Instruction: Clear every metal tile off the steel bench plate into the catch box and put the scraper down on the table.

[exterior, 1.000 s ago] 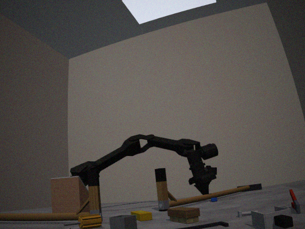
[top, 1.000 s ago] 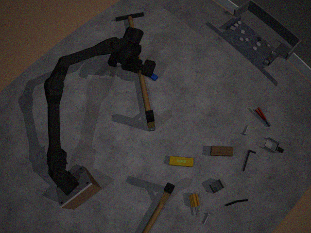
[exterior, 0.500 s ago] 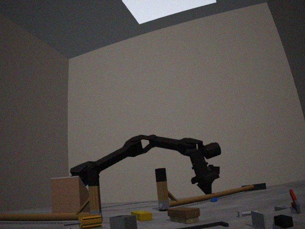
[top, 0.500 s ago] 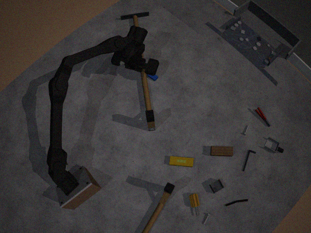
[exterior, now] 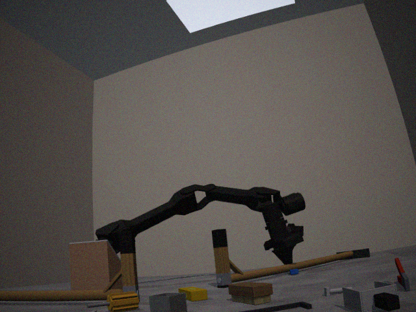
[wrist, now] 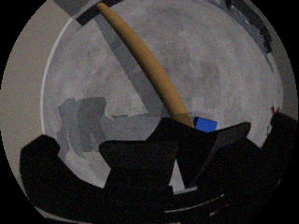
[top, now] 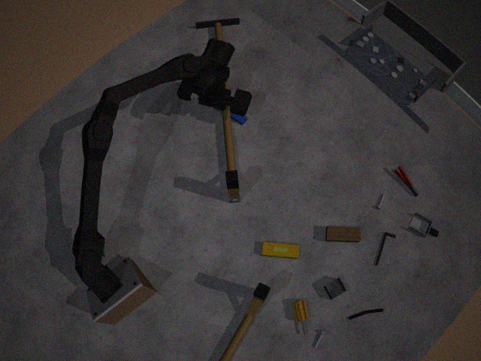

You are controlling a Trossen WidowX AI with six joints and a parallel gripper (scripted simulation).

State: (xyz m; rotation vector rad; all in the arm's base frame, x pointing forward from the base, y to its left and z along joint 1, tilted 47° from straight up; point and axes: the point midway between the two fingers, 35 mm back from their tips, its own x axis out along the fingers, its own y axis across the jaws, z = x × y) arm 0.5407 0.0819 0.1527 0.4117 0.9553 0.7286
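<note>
Over the scraper [top: 229, 140] handle, tool [exterior: 285, 260] shut, pointing down.

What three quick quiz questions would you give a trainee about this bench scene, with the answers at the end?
1. True or false: the gripper above the scraper has its fingers spread wide open.
2. Where do the metal tiles lie? A: in the catch box. B: on the bench plate. C: on the table beside the yellow block.
3. What colour is the small block lying next to the scraper's handle?

Key: 1 false, the fingers are shut and hold nothing. 2 B. 3 blue.
</note>
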